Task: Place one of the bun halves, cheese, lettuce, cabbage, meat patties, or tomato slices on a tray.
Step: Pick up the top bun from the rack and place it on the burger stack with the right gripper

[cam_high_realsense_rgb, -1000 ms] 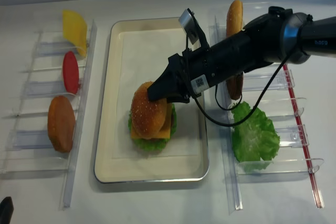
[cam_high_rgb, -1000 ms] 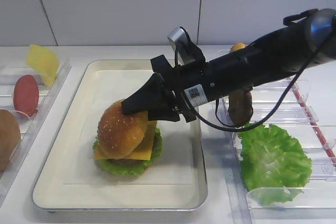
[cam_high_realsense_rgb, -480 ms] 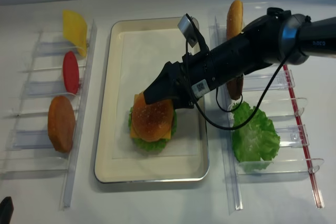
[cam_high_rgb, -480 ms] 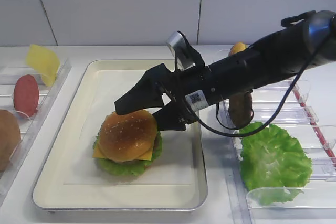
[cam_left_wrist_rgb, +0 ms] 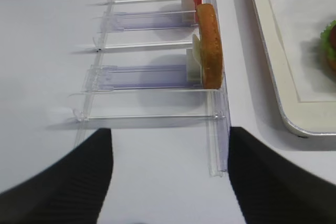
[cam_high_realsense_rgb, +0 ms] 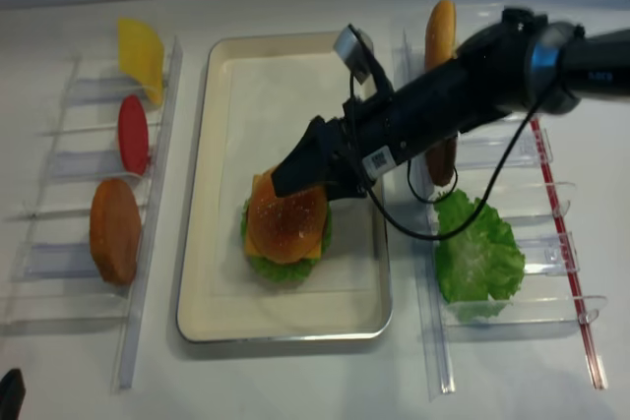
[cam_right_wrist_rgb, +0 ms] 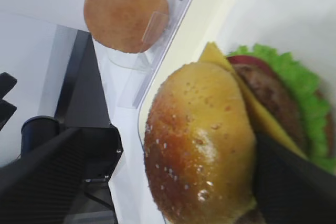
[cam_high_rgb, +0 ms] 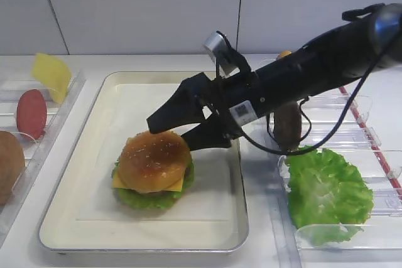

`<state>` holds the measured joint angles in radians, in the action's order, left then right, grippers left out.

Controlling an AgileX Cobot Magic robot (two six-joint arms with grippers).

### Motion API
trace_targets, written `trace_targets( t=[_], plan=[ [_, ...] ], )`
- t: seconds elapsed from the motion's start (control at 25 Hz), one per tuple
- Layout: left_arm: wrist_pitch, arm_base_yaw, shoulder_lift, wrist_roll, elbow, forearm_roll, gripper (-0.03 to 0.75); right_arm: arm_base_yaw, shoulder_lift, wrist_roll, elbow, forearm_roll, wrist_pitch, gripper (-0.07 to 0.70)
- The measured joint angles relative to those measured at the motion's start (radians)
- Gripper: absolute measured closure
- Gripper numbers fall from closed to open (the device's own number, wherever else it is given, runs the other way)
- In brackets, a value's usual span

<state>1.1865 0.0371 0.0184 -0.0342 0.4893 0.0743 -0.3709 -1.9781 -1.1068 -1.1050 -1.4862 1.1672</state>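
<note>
The right hand is wide open, and its two fingers hang just above the sesame bun top without touching it. The bun top sits as the lid of a burger, on the cheese, the meat patty and the lettuce, in the middle of the tray. It lies flat, so the stack looks steady and this step seems done. More lettuce leaves and a plain bun half wait in clear racks on the desk beside the tray, easy to reach. The left hand is open over the desk and holds nothing
</note>
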Motion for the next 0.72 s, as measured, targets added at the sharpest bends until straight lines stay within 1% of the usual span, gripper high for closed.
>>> trace_targets(
  t=[0.2,0.44,0.64,0.72],
  plan=[
    [0.000,0.000,0.000,0.000,0.000,0.000,0.242,0.041,0.000,0.059,-0.053,0.077,0.001,-0.017],
    [0.000,0.000,0.000,0.000,0.000,0.000,0.242,0.043,0.000,0.123,-0.140,0.181,0.001,-0.017],
    [0.000,0.000,0.000,0.000,0.000,0.000,0.242,0.043,-0.002,0.242,-0.269,0.347,0.015,-0.018],
    [0.000,0.000,0.000,0.000,0.000,0.000,0.242,0.043,-0.002,0.312,-0.344,0.465,0.020,-0.018]
  ],
)
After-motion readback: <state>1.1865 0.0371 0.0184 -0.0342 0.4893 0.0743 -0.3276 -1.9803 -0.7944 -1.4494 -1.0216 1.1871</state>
